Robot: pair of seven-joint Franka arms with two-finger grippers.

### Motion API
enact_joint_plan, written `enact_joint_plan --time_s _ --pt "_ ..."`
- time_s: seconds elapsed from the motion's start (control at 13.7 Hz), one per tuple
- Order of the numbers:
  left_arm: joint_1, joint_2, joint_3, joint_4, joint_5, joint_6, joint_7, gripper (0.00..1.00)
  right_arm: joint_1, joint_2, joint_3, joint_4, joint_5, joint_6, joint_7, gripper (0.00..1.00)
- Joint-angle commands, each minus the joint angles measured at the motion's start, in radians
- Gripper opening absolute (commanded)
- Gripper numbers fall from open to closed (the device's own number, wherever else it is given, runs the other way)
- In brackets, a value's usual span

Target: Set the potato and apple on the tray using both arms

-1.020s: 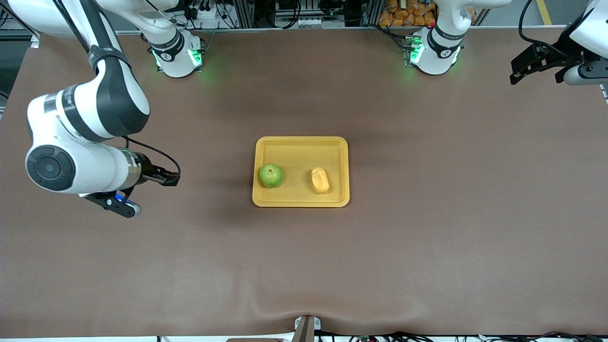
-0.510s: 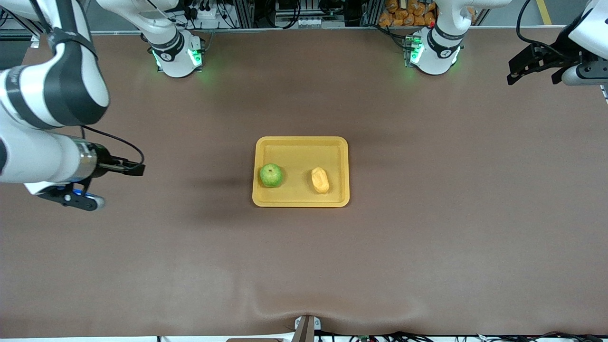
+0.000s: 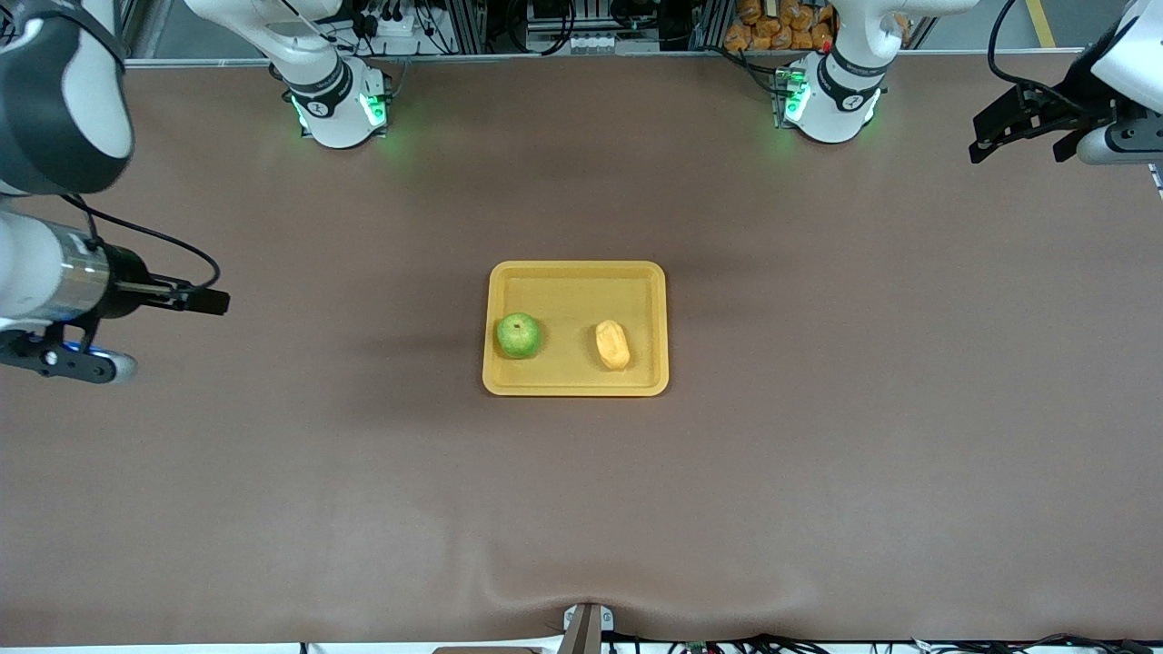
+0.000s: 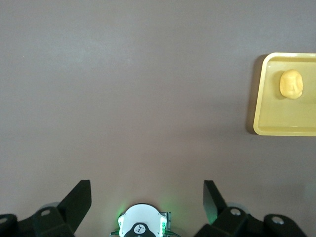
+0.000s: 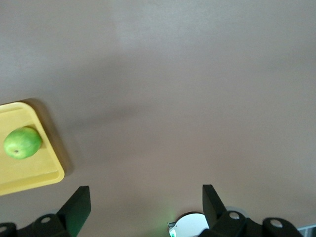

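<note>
Both fruits are lying on the tray (image 3: 576, 272) mid-table, the apple (image 3: 519, 335) toward the right arm's end, the potato (image 3: 613, 344) beside it toward the left arm's end. Nothing is sitting between either pair of jaws. Right gripper (image 5: 143, 210) and left gripper (image 4: 147, 203) are hanging wide and empty over bare tabletop at their own ends, well apart from the tray.

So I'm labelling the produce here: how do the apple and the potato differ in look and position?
The apple is round, glossy and green; the potato is oblong, lumpy and yellow-orange. The apple sits by the tray's rim toward the right arm's end; the potato lies more toward the left arm's end. Both rest on the tray, apart, with no gripper near them.
</note>
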Motion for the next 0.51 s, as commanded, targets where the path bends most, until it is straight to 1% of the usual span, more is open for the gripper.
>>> enact_joint_plan --time_s 0.0,0.07,0.15,0.29,0.44 --pt "-0.001 0.031 0.001 0.034 -0.006 0.003 -0.015 1.0 -0.049 -0.043 -0.002 0.005 0.024 -0.059 -0.182 1.0" --pt "-0.001 0.029 0.001 0.031 -0.006 0.0 -0.021 1.0 -0.052 -0.059 -0.015 0.004 0.024 -0.057 -0.219 1.0" --pt "-0.001 0.025 -0.002 0.025 -0.006 -0.002 -0.041 1.0 -0.049 -0.076 -0.044 0.004 0.03 -0.054 -0.233 1.0" --pt "-0.003 0.025 -0.005 0.025 -0.006 -0.002 -0.061 1.0 -0.049 -0.128 -0.065 -0.011 0.036 -0.039 -0.245 1.0" --pt "-0.003 0.028 -0.005 0.024 -0.006 -0.002 -0.058 1.0 -0.051 -0.188 -0.078 -0.072 0.036 -0.007 -0.25 1.0"
